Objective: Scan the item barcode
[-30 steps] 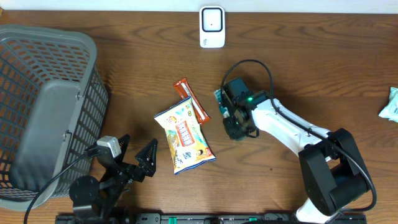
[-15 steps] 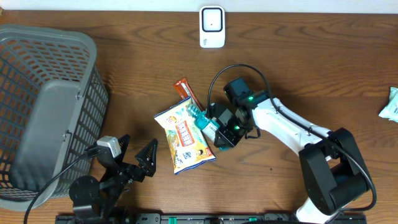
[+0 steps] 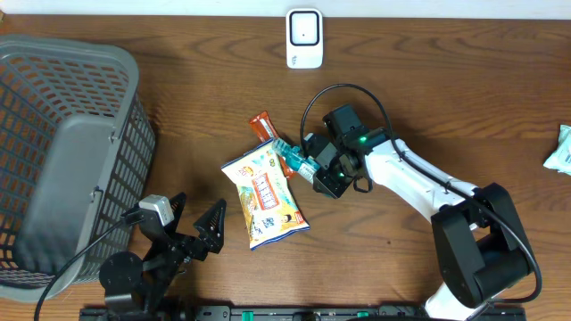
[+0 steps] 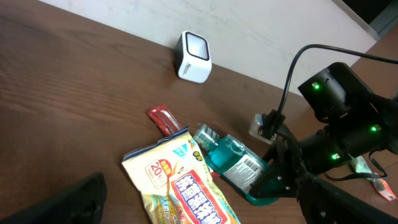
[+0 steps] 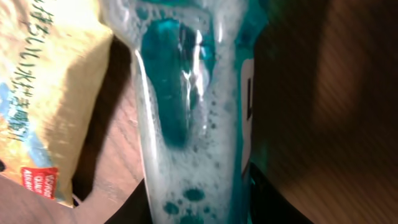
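Note:
A clear bottle of teal liquid [image 3: 297, 160] lies tilted, its cap end over the red snack bar [image 3: 270, 135] and the yellow snack bag [image 3: 265, 196]. My right gripper [image 3: 323, 175] is shut on the bottle's lower body. In the left wrist view the bottle [image 4: 231, 158] shows its white barcode label [image 4: 251, 167] facing up. The right wrist view is filled by the foamy bottle [image 5: 186, 112] between the dark fingers of my right gripper [image 5: 199, 202]. The white scanner [image 3: 304, 38] stands at the table's far edge. My left gripper [image 3: 192, 228] rests open near the front edge, holding nothing.
A grey mesh basket [image 3: 62, 152] takes up the left side of the table. A pale green packet [image 3: 560, 150] lies at the right edge. The right arm's black cable [image 3: 343, 94] loops above the gripper.
The right gripper has swung the bottle out toward the left, so it now lies tilted over the snack bar and bag. The left arm has not moved.

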Controlling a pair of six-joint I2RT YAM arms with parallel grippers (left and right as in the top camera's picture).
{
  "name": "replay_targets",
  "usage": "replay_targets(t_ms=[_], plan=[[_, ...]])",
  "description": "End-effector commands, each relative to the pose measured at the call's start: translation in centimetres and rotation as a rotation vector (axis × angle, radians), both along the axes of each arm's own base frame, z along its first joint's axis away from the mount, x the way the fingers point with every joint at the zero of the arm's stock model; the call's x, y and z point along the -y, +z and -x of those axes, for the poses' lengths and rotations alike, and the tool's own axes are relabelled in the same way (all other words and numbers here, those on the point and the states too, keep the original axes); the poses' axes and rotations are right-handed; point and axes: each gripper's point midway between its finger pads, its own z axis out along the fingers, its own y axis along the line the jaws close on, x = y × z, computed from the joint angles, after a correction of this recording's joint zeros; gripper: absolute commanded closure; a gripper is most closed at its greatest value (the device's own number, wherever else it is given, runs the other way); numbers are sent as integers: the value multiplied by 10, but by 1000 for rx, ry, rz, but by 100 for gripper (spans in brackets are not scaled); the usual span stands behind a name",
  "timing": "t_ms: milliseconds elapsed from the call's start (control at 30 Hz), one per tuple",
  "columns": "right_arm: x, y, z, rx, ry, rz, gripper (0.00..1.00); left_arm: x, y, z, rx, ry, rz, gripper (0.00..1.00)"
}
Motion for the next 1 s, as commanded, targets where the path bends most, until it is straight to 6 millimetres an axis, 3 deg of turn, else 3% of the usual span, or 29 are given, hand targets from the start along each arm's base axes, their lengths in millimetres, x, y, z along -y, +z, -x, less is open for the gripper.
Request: replay_targets(t_ms=[0, 133, 267, 400, 633, 967], plan=[[-3, 14, -4, 43, -8, 5, 91, 0, 1, 0, 7, -2, -1, 2], [13, 7, -6, 49, -53, 93, 98, 0, 1, 0, 7, -3, -1, 2], [25, 1, -9, 63, -97, 149, 97, 0, 1, 0, 7, -3, -1, 2], [25, -1, -6, 54, -108, 150, 75, 0, 1, 0, 7, -3, -1, 2], [20, 1, -8, 58, -113, 128, 54, 0, 1, 0, 7, -2, -1, 2], [11, 9, -12, 57, -121, 89, 46, 0, 1, 0, 7, -3, -1, 2]])
